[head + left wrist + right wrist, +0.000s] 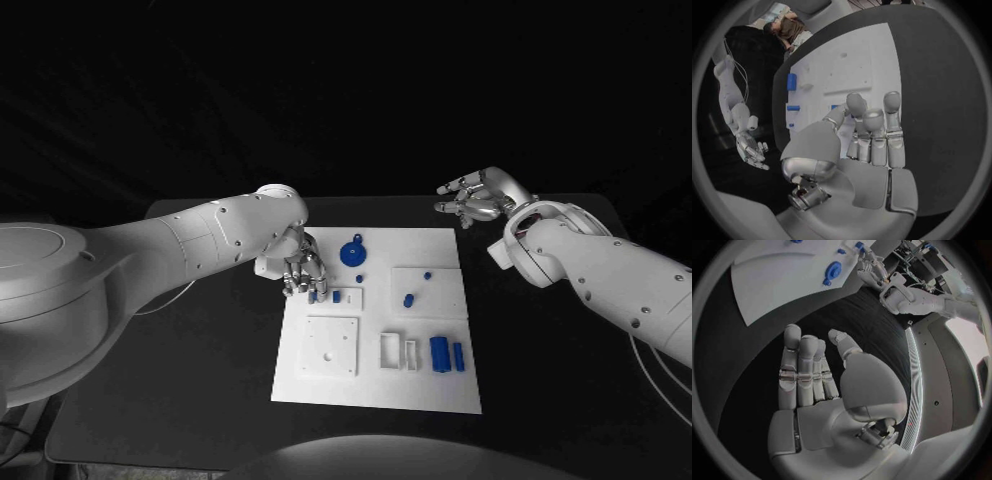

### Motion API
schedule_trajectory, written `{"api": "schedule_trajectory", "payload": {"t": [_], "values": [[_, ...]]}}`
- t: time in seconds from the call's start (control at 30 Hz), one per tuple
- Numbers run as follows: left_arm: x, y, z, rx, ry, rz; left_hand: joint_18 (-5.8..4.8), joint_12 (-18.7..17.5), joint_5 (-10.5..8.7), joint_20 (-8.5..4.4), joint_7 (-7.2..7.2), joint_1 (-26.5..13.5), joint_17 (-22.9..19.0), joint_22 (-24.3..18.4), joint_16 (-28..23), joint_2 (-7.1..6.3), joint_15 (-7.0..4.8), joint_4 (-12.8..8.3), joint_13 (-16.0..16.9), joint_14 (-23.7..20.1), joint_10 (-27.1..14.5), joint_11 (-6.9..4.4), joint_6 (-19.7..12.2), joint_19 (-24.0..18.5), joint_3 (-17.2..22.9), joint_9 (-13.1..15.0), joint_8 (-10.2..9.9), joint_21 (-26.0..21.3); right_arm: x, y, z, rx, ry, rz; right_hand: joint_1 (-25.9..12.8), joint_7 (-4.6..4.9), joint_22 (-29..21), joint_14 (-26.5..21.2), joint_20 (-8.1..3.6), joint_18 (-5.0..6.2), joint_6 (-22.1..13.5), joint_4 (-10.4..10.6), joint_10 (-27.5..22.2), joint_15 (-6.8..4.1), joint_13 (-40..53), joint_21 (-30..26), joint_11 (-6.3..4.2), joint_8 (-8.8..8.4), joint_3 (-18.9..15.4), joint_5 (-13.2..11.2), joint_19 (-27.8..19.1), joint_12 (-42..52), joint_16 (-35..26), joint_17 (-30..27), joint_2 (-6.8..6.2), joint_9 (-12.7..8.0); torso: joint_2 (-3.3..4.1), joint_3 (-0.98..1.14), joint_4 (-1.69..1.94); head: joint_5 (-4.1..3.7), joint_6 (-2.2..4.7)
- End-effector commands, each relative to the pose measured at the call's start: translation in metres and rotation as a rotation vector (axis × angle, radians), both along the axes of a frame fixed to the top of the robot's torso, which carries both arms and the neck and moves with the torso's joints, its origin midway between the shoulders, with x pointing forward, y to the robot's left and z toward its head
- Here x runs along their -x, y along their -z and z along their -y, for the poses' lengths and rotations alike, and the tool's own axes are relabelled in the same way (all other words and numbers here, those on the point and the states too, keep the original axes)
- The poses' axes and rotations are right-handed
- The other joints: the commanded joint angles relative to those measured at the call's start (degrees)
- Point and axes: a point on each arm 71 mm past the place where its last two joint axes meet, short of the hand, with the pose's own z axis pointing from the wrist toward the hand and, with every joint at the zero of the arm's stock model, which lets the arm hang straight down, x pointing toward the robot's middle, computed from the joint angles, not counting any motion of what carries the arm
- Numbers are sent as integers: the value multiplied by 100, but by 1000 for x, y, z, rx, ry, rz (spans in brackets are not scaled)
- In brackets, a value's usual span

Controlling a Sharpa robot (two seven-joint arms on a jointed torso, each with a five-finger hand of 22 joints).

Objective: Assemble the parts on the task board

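The white task board (378, 385) lies in the middle of the black table. My left hand (299, 268) hovers over the board's upper left part, fingers pointing down at two small blue pegs (326, 296). In the left wrist view its thumb and forefinger are closed together on a small piece, and the board (857, 55) lies beyond. A round blue disc (353, 253) sits just right of that hand. My right hand (476, 198) hangs off the board past its upper right corner, fingers apart and empty (814, 372).
On the board are a white plate with holes (330, 347), a white bracket (397, 351), two blue blocks (447, 353) and small blue pieces (411, 297). Bare black table (188, 380) lies on both sides of the board.
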Motion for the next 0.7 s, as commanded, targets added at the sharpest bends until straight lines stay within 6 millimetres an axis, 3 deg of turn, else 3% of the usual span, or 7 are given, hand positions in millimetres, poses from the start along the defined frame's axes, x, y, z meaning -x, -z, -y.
{"api": "schedule_trajectory", "payload": {"t": [0.03,0.7], "values": [[-2,2,0,-45,21,45,-48,-31,-45,-23,-492,28,-2,101,-27,63,-5,-372,9,41,66,-39,518,27,390,9,-23,20,0,0,-1,5,-8,-2,-54,38,93,-34,1,54,-14,-35,-36,-3,-8,4,-2,-19,6,21,19,-14,8,-3,7,-3,1,5,-3,6,7],[2,7,1,-27,22,-3,-51,-41,-113,-18,-485,97,33,105,-21,60,1,-371,25,52,76,-37,541,31,343,-37,-88,10,0,0,-2,5,-11,-3,-54,38,93,-34,1,54,-14,-35,-36,-3,-8,4,-2,-19,6,21,19,-14,8,-3,7,-3,4,3,-6,-1,16]]}}
